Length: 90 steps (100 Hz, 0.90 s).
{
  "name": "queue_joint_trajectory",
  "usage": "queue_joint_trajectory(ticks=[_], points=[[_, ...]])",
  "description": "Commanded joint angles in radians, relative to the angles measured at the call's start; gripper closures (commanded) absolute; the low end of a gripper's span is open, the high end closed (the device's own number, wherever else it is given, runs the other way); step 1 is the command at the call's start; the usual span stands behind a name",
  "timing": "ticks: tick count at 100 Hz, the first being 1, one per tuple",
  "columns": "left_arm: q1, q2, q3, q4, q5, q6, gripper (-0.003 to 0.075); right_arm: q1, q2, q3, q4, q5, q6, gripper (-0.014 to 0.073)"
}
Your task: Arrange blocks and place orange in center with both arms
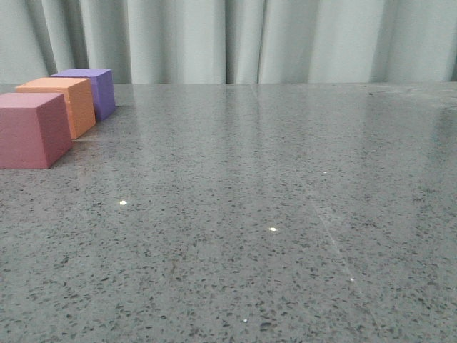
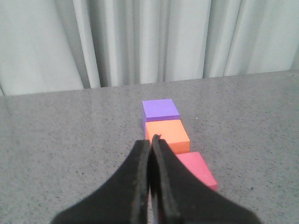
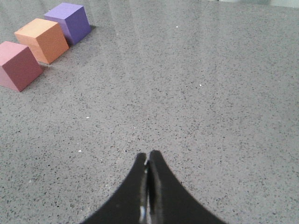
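Three cubes stand in a close row at the table's far left in the front view: the pink-red cube (image 1: pixel 30 130) nearest, the orange cube (image 1: pixel 63 102) in the middle, the purple cube (image 1: pixel 94 88) farthest. All three show in the left wrist view as purple (image 2: pixel 160 109), orange (image 2: pixel 167 134) and pink-red (image 2: pixel 196 169), and in the right wrist view as purple (image 3: pixel 70 20), orange (image 3: pixel 43 39) and pink-red (image 3: pixel 18 64). My left gripper (image 2: pixel 152 140) is shut and empty, raised just short of the row. My right gripper (image 3: pixel 148 155) is shut and empty, far from the cubes. Neither arm shows in the front view.
The grey speckled table (image 1: pixel 271 214) runs back to a pale pleated curtain (image 1: pixel 250 39). A thin scratch line (image 1: pixel 332 239) and small light glints mark its surface.
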State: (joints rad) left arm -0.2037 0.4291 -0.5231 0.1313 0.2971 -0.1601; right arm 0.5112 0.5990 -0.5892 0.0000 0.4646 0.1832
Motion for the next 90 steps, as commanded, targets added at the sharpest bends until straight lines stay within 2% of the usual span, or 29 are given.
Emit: queue_joint_trajectory(ticks=[1,9,42,57,77,85,90], points=[[0.046,-0.032,0.017,-0.121,-0.153,0.176,0.0739,-0.001,-0.001,-0.026,-0.009,-0.065,-0.006,0.0715],[0.092,-0.069,0.062,-0.175,-0.185,0.213,0.0739,-0.001,-0.001,-0.026,-0.009,-0.065,-0.006,0.0715],[0.221,-0.227,0.260,-0.221,-0.199,0.213,0.0739,-0.001,-0.001,-0.026,-0.009,-0.065,-0.006,0.0715],[0.225,-0.291,0.367,-0.221,-0.240,0.213,0.0739,-0.001,-0.001,-0.026,-0.009,-0.065,-0.006,0.0715],[0.225,-0.393,0.511,-0.221,-0.360,0.213,0.0739,-0.001,-0.001,-0.026,-0.009,-0.065,-0.006,0.0715],[0.225,-0.441,0.545,-0.221,-0.369,0.211,0.0739,-0.001,-0.001,-0.026,-0.009,-0.065,-0.006,0.0715],[0.225,-0.470,0.543,-0.221,-0.325,0.211,0.0739,-0.001,-0.001,-0.026,-0.009,-0.065,-0.006,0.0715]])
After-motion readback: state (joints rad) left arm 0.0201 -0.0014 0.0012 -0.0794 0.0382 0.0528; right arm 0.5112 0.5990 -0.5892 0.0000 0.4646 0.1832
